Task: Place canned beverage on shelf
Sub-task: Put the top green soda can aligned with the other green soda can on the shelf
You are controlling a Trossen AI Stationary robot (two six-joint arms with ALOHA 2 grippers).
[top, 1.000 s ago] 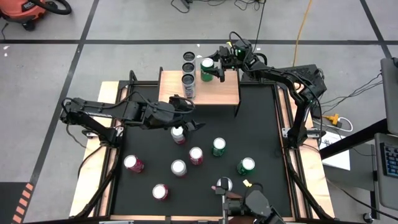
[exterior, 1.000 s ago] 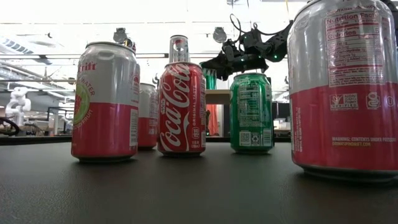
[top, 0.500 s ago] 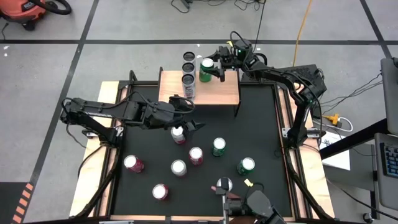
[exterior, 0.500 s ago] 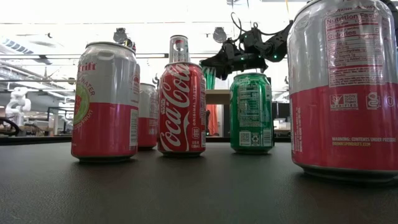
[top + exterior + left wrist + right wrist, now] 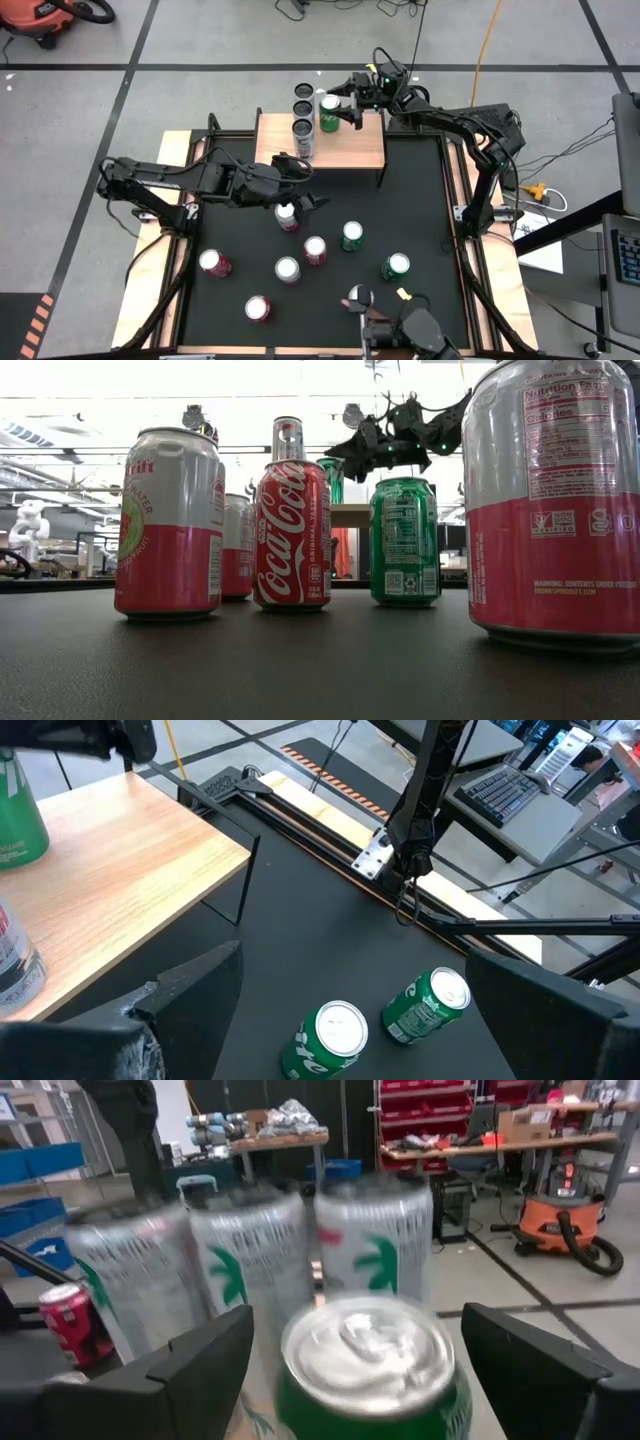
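My right jaws (image 5: pixel 340 104) stand spread around the green can (image 5: pixel 329 108), which sits upright on the shelf (image 5: pixel 350 148) near its back edge, just beside a row of three tall cans (image 5: pixel 302 110). I should lift straight up, then back off. My left jaws (image 5: pixel 300 186), open and empty, hover over the desk (image 5: pixel 420 200).

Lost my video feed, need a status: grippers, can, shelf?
Right gripper open, above the green can standing on the light-wood shelf. Left gripper open, over black table. Three tall silver cans shelved alongside.
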